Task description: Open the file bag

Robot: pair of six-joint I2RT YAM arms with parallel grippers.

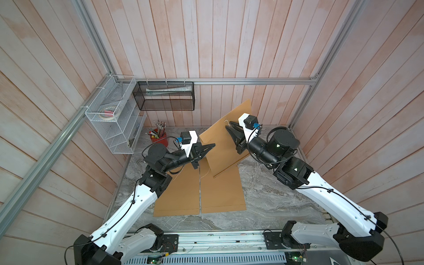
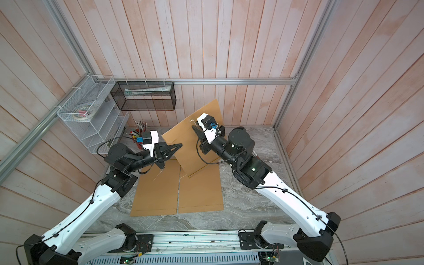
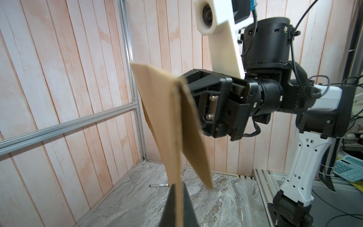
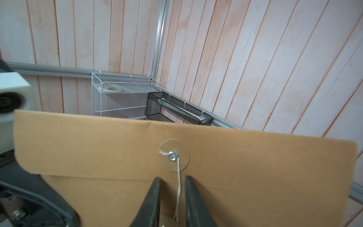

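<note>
File bag (image 1: 220,142) tilted up, left claw (image 1: 213,145) clenched on its edge | step, I judge: freeing string (image 4: 178,188) | right claw (image 4: 172,176) parted astride it | next I pinch, unwind it off lower button (image 4: 166,221)

File bag (image 1: 218,151) seemingly atop flat envelopes (image 1: 222,192)

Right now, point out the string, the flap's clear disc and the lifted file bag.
string (image 4: 179,186), right wrist view, on its straight hanging run.
clear disc (image 4: 182,150), right wrist view, on its clear rim.
lifted file bag (image 1: 218,160), in a top view, on its bare brown face.
</note>
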